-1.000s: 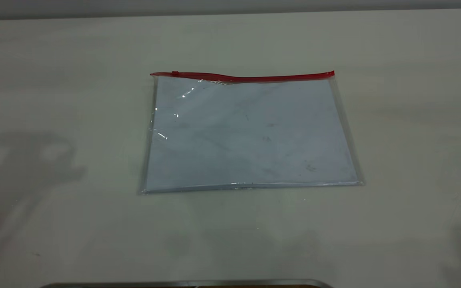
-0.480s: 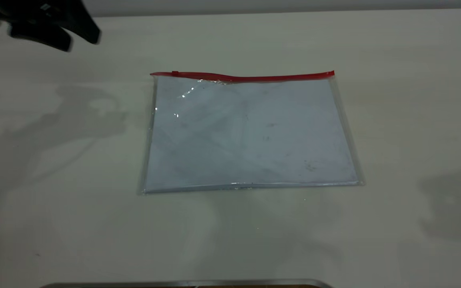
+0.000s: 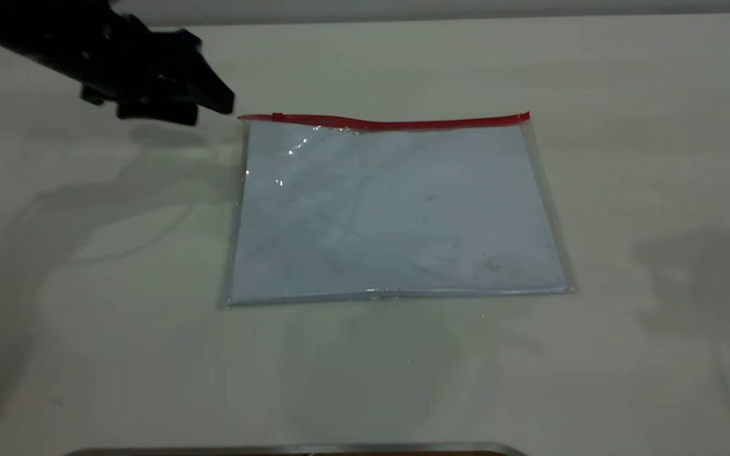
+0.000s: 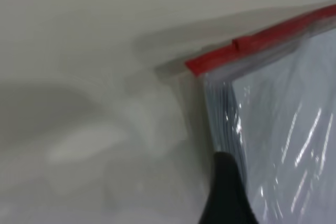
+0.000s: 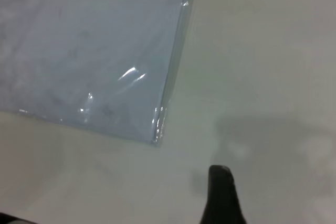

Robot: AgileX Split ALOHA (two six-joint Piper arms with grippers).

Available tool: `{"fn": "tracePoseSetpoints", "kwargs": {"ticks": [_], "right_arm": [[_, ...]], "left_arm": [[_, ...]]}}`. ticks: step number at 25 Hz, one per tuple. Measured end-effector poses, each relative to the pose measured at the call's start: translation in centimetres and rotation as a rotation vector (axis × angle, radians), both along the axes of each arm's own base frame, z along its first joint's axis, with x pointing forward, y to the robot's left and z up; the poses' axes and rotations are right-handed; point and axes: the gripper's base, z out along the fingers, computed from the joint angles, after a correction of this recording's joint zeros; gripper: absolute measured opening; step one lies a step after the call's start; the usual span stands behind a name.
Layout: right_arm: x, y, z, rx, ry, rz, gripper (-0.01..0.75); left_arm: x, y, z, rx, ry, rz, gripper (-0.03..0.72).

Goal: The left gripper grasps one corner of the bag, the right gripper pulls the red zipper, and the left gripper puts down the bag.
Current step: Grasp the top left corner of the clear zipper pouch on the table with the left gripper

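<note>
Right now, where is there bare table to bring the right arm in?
Bare table lies right of the bag and in front of its near edge. The far left corner by the red zipper is crowded: the left pincer hovers there.

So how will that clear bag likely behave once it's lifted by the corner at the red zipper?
The bag probably droops: it looks like thin film, and its red zipper already waves while lying flat. The glossy glints suggest slick plastic, so the left gripper may slip at the corner of the bag. It likely weighs little, with only a white sheet showing inside.
</note>
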Motion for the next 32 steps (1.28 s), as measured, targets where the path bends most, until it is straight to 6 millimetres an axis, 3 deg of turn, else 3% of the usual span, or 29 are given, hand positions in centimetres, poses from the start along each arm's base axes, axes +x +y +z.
{"fn": "tracePoseSetpoints", "kwargs": {"ticks": [9,19,22,25,29,30,32], "right_arm": [[0.2,0.0,-0.3,-0.003,0.006,0.003,0.586],[0.3,0.0,-0.3,-0.005,0.0,0.004,0.586],[0.3,0.0,-0.3,-0.005,0.0,0.004,0.586],[0.3,0.0,-0.3,-0.004,0.0,0.003,0.586],[0.3,0.0,-0.3,-0.014,-0.005,0.023,0.586],[0.3,0.0,-0.3,-0.017,-0.008,0.034,0.586],[0.3,0.1,-0.2,-0.019,-0.019,0.05,0.586]], "left_arm": [[0.7,-0.5,-4.1,-0.069,-0.007,0.068,0.577],[0.5,-1.2,-6.5,-0.159,0.011,0.045,0.575],[0.7,-1.4,-6.8,-0.192,0.011,0.034,0.541],[0.6,-1.5,-7.1,-0.194,0.006,0.021,0.418],[0.7,-1.7,-6.7,-0.185,-0.079,-0.085,0.109],[0.8,-1.9,-6.5,-0.181,-0.123,-0.147,0.065],[1.1,-2.3,-5.8,-0.174,-0.213,-0.285,0.053]]}}
